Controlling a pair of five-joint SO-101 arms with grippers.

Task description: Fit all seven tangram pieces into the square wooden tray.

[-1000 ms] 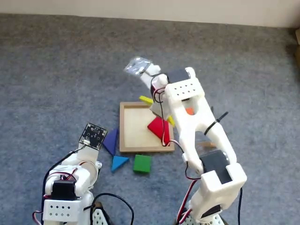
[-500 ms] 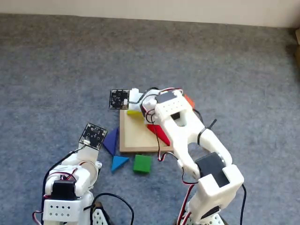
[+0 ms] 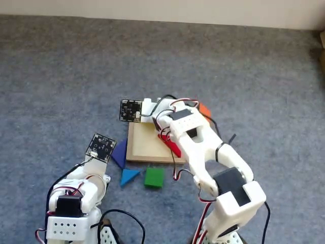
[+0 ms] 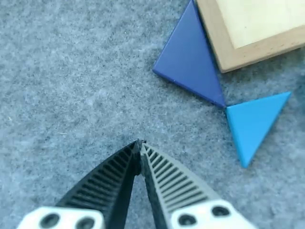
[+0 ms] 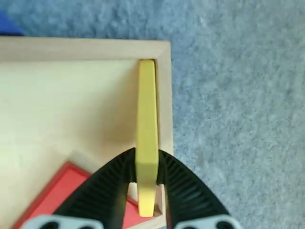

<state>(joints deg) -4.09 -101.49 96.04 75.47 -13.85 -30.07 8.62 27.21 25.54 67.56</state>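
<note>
Under everything, carpet (image 3: 61, 76): grey pile that bears both arms, the tray and the loose pieces.
right arm (image 3: 200, 140): white, rises from the near right and stretches far and left over the tray, covering the tray's right side in the high view.
left arm (image 3: 76, 201): white, folded low at the near left, well apart from the right arm; its wrist sits just left of the dark blue triangle.
tray (image 3: 147, 160): square, pale wood with a raised rim, flat on the carpet at mid-scene; most of its floor is bare.
red piece (image 3: 172, 146): lies inside the tray toward the near right, partly under the right arm; one corner comes close to the yellow piece.
dark blue triangle (image 4: 193, 62): flat on the carpet outside the tray, one edge against the left rim by the near-left corner.
green square (image 3: 154, 177): flat on the carpet just near of the tray's near rim, apart from it.
light blue triangle (image 4: 252, 121): flat on the carpet left of the green square; one corner meets the near tip of the dark blue triangle.
yellow piece (image 5: 147, 119): stands on edge inside the tray, along the far rim, one end at the far-left corner.
orange piece (image 3: 204, 108): on the carpet right of the tray's far-right corner, partly behind the right arm.
right gripper (image 5: 145, 160): over the tray's far side, black fingers clenched on the yellow piece, one on each flat face.
left gripper (image 4: 139, 145): low over bare carpet left of the two blue triangles, fingers pressed together tip to tip with nothing between them.
</note>
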